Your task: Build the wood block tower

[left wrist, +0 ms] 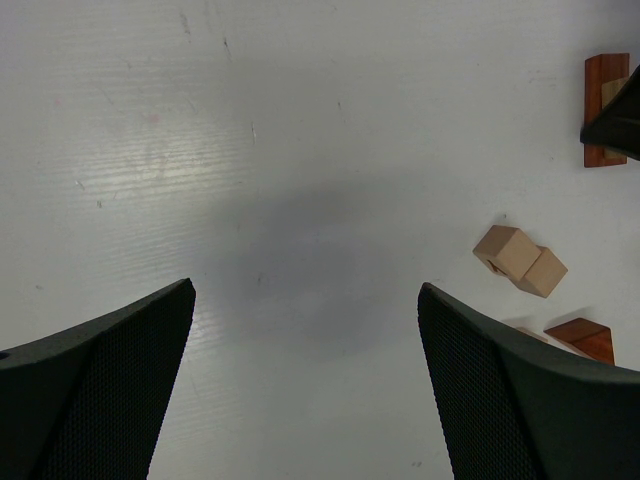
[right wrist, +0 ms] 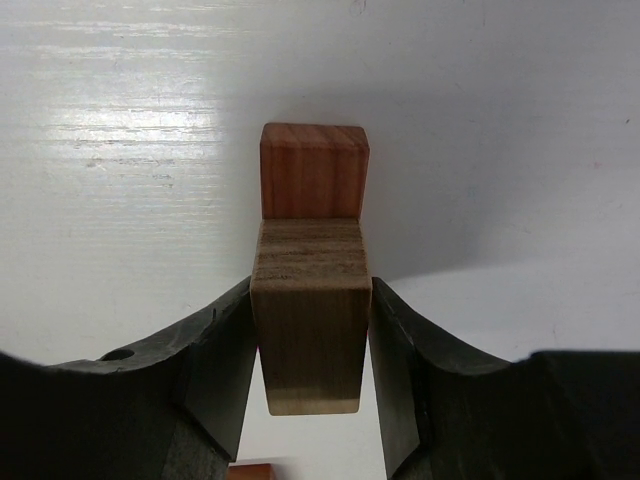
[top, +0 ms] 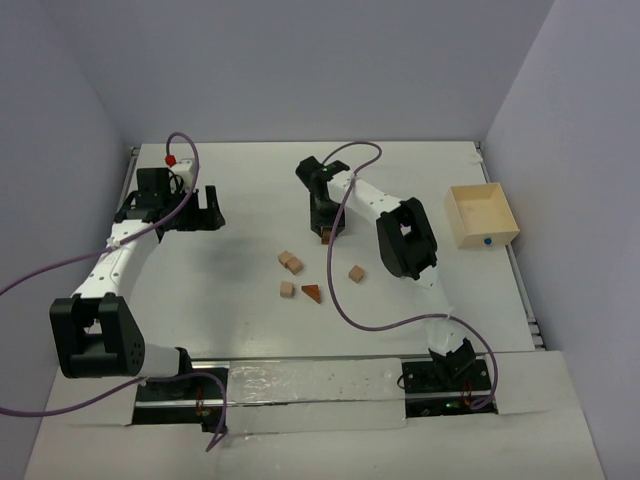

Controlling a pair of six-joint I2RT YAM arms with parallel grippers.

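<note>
You have four loose tan cubes [top: 287,289] and one reddish-brown wedge [top: 312,293] mid-table, just nearer you than the two-block tower [top: 326,237]. Your right gripper [right wrist: 310,290] is clamped on the tower's tan block [right wrist: 308,330], which sits on one reddish-brown block [right wrist: 314,170]. Your left gripper [left wrist: 307,288] hangs spread wide and empty at far left, and one pale box [top: 482,215] stands at far right.

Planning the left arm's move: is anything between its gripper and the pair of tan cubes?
Nothing visible. Only bare table lies between the open left gripper and the two touching tan cubes; the wedge sits beyond them.
</note>
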